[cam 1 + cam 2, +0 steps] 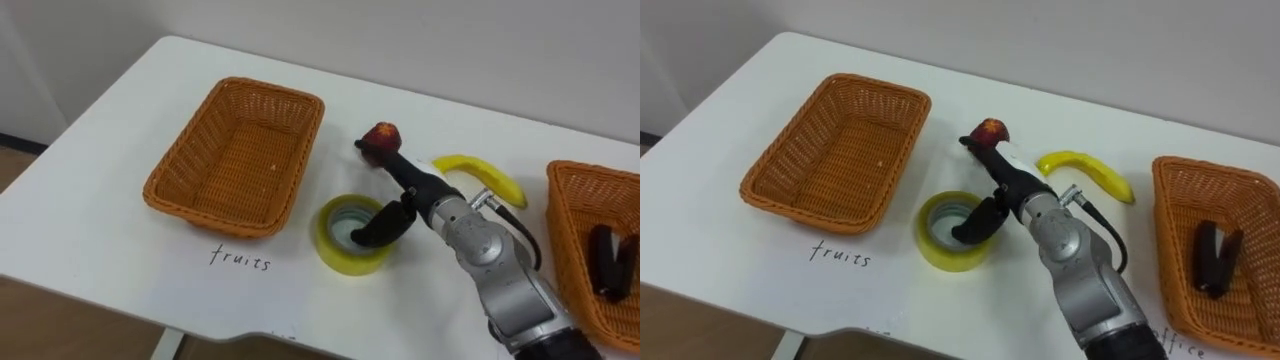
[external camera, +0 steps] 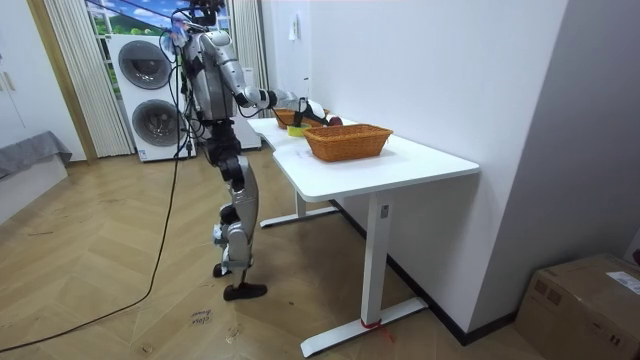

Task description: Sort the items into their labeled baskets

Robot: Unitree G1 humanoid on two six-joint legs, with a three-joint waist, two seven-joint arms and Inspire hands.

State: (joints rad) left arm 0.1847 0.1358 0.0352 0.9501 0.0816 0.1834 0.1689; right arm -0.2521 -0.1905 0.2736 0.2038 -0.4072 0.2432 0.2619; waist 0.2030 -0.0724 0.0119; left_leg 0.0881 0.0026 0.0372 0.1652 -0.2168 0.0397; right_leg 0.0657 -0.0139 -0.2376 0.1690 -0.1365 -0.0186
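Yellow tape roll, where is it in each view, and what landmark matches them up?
Left eye view: yellow tape roll low centre, right of the fruits basket.
Right eye view: low centre, a little further left.
Room view: probably the small yellow spot just left of the near basket; too small to be sure.
Landmark: the right hand, its thumb over the roll's hole.
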